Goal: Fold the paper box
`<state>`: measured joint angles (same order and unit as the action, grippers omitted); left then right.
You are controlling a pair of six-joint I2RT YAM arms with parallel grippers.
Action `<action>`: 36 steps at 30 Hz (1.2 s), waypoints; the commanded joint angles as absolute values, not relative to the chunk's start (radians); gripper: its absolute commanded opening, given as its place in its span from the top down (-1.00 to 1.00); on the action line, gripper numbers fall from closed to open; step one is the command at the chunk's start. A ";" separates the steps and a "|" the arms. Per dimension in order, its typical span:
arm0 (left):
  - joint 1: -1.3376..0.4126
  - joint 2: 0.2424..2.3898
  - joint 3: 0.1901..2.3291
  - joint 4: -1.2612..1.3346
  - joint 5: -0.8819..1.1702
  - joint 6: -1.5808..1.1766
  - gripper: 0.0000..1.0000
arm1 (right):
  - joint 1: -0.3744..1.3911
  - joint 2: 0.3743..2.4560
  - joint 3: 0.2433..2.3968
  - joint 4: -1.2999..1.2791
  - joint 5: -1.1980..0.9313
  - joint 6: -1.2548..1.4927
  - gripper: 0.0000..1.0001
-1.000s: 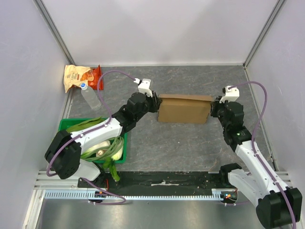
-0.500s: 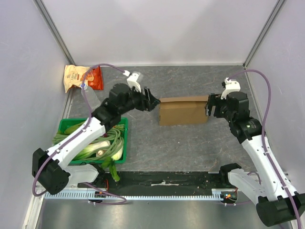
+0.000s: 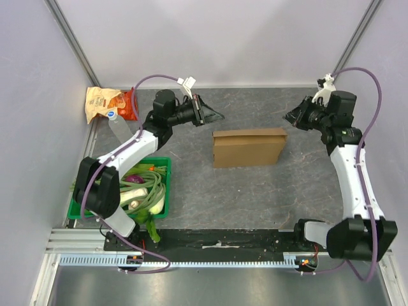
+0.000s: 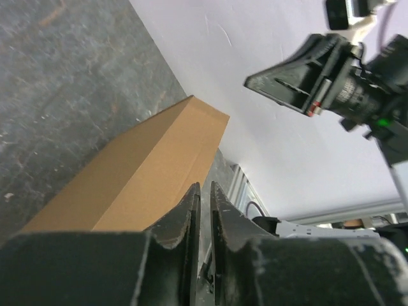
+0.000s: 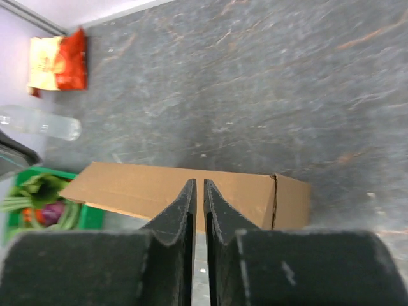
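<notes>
Since the earlier frames, both arms have drawn back from the ends of the paper box (image 3: 248, 148) and risen toward the far side of the table (image 3: 242, 197). The box itself remains at the same place.

**Paper box.** It stands upright on a long narrow side at the middle of the table, long side running left to right, closed into a brown block. No flap stands up. The right wrist view (image 5: 127, 188) shows a vertical seam near its right end. The left wrist view (image 4: 146, 166) shows one long edge and the plain top face. Nothing touches the box.

**Left gripper** (image 3: 217, 116). It sits apart from the box, on the far side of its left end, with the fingers pointing right. In its own wrist view (image 4: 204, 188) the fingers are closed to a narrow slit, with nothing between them.

**Right gripper** (image 3: 288, 118). It sits apart from the box, on the far side of its right end, with the fingers pointing left. In its own wrist view (image 5: 198, 185) the fingers are likewise drawn together to a thin gap and grasp nothing.

**Surroundings.**
- A green crate (image 3: 167, 191) holding long green vegetables (image 3: 137, 191) stands at the near left.
- Beyond the crate lies a clear bottle (image 3: 121, 127).
- An orange-and-tan snack bag (image 3: 105, 103) lies in the far left corner.
</notes>
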<state>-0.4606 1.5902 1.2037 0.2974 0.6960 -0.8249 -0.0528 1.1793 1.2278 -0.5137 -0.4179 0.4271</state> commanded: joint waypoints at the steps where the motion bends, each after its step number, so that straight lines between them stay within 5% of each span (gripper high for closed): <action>1: -0.466 1.638 1.174 0.469 0.828 -0.953 0.69 | -0.156 1.232 1.131 -0.269 -0.805 0.635 0.76; 11: -0.495 1.678 1.023 0.531 0.815 -0.927 0.73 | -0.218 1.232 0.902 -0.158 -0.775 0.604 0.93; 22: -0.497 1.640 1.159 0.384 0.799 -0.853 0.55 | -0.218 1.186 1.031 -0.212 -0.742 0.606 0.85; 27: -0.494 1.586 1.164 0.220 0.685 -0.702 -0.01 | -0.210 1.151 1.037 -0.337 -0.631 0.479 0.09; 32: -0.492 1.578 1.157 0.166 0.626 -0.629 -0.11 | -0.097 1.108 1.086 -0.403 -0.467 0.477 -0.52; 36: -0.494 1.586 1.201 0.137 0.621 -0.586 -0.14 | -0.005 1.045 1.086 -0.460 -0.325 0.553 -0.77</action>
<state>-0.4950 1.6032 1.1343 0.1944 0.6563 -0.6922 -0.0628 1.1240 1.0382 -0.3920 -0.4919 0.5041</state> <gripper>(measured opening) 0.564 0.854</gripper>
